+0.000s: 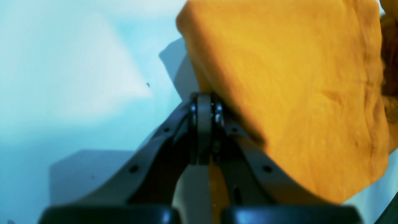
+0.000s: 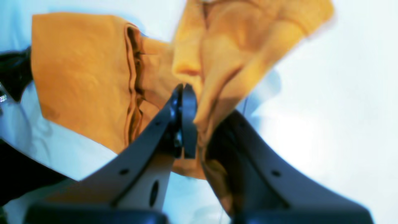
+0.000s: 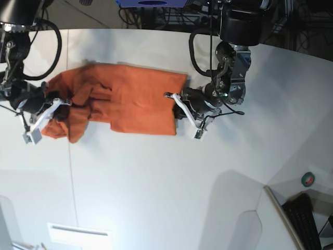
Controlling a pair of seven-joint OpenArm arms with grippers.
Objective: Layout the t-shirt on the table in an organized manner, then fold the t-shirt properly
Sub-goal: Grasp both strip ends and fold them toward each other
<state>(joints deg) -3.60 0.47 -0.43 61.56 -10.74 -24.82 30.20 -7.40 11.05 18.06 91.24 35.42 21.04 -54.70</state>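
An orange t-shirt lies stretched across the far part of a big white counter, running left to right between two robot arms. Its right half is fairly flat. Its left half is bunched and rumpled, with a lumpy fold hanging toward the near side.

At the shirt's right edge, the left gripper has its jaws pressed together, pinching a thin edge of the cloth. The left wrist view shows the fabric rising away from the closed tips. At the shirt's left end, the right gripper has its jaws clamped on a thick wad of the crumpled fabric, which spills out past the tips in the right wrist view.

The shirt is not yet laid out neatly, so spreading seems to be the step in hand.

Risks from here, as I judge them: the left gripper's hold looks shallow, so a firm pull apart could slip the edge free and let that side fall slack. The right gripper appears to hold several layers at once, so pulling may drag the bunch along instead of opening it, leaving the sleeve trapped underneath. Uneven pulling could also skew the shirt.
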